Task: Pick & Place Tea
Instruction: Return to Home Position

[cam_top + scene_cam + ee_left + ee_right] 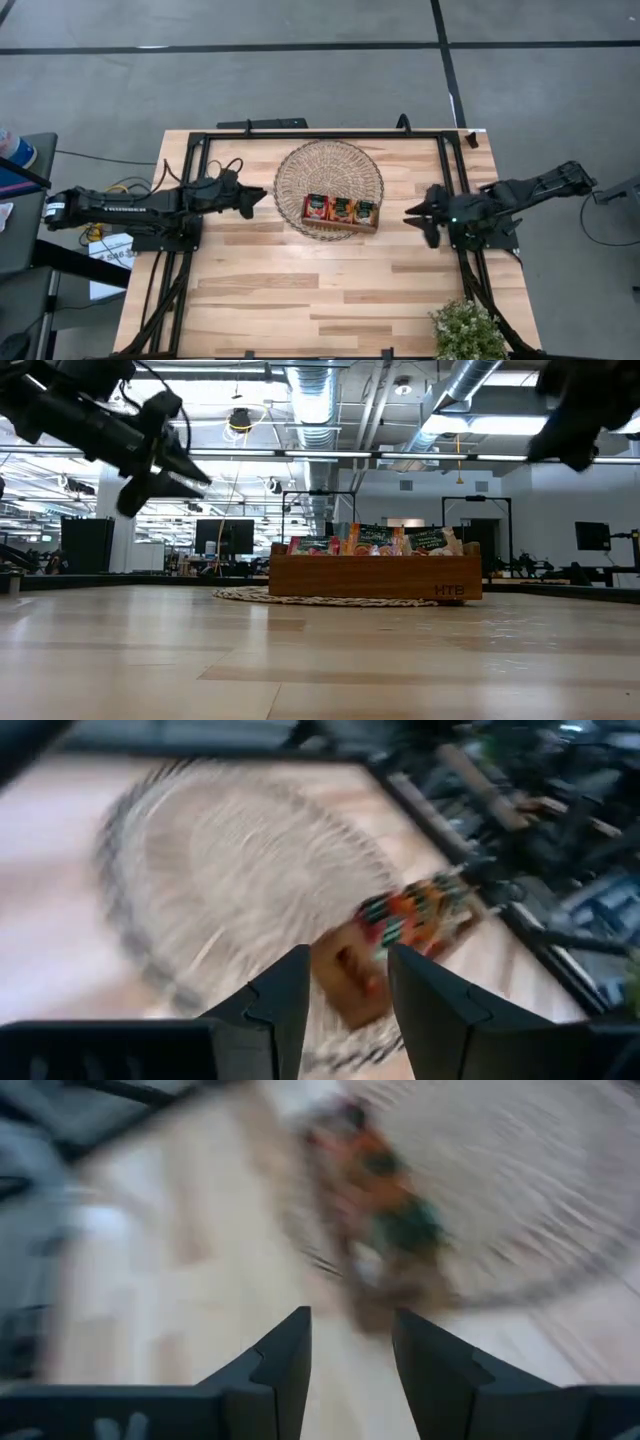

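**A:** Item: tea (pixel 341 209). Where is it held?
**B:** Upright in the wooden tray (pixel 340 229), on the woven round mat (pixel 329 160), mid-desk toward the far edge. Count probably a dozen-plus, unconfirmed.
**A:** Jaws?
**B:** Left jaws and right jaws are both spread and empty, raised either side of the mat.
**A:** Hazards?
**B:** Sachet tops stand proud of the tray wall, so a low swing homeward could clip them or drag the mat. The cables (pixel 128 184) off the left edge could snag.
**A:** Surface, room?
**B:** Pale plank desk (pixel 300 290) with a potted plant (pixel 466 330) at a right-side corner. Beyond it, an open hall with ceiling ducts (pixel 310 400).
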Robot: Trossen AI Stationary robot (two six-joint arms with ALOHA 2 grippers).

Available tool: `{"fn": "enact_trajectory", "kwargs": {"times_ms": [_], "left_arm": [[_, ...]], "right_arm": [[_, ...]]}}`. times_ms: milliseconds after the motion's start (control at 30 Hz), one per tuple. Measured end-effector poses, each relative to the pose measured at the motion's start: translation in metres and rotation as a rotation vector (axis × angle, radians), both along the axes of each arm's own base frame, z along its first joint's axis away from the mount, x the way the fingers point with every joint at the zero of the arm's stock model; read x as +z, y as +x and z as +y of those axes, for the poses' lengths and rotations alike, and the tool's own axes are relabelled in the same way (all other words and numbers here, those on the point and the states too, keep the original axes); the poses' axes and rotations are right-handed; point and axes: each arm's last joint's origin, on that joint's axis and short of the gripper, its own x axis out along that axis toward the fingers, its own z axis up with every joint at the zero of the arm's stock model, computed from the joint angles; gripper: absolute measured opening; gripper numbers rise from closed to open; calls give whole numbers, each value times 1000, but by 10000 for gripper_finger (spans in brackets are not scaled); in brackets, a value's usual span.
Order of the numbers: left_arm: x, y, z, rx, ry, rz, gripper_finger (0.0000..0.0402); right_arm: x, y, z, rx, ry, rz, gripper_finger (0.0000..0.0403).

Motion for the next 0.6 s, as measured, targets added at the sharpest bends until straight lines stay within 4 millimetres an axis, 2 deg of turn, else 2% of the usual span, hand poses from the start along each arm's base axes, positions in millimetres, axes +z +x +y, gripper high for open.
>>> {"fn": "enact_trajectory", "kwargs": {"times_ms": [67,167,233,367,600], "left_arm": [[7,3,-1,-79,116,-52,129],[16,3,-6,-252,304,-258,129],[12,-1,-8,-308,369,-371,129],[-13,-12,-10,-310,332,-398,129],[-11,-10,-11,-377,328,-425,129]], "right_arm": [[9,-5,1,113,2,-83,131],[16,-14,3,304,-7,-247,131],[20,-18,3,377,-28,-401,131],[5,-30,-1,394,-18,-508,131],[-20,-41,-4,362,77,-601,131]]}}
